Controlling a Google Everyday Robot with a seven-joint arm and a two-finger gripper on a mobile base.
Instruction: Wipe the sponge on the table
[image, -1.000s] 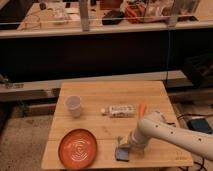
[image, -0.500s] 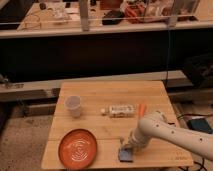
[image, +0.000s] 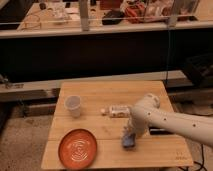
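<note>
The small blue sponge (image: 129, 141) is held up above the light wooden table (image: 100, 94), right of the orange plate. My gripper (image: 130, 134) comes down onto it from the white arm (image: 165, 120) that reaches in from the right. It is shut on the sponge and holds it above the tabletop. The gripper covers the sponge's top; most of its blue face shows.
An orange plate (image: 78, 148) sits at the front left. A white cup (image: 73, 105) stands at the left. A white labelled packet (image: 118, 110) lies mid-table, just behind the gripper. A black bar (image: 161, 132) lies partly under the arm. A cluttered workbench (image: 100, 20) runs behind.
The gripper and sponge have risen together off the table, away from the front edge and slightly right. Plate, cup and packet have not moved.
</note>
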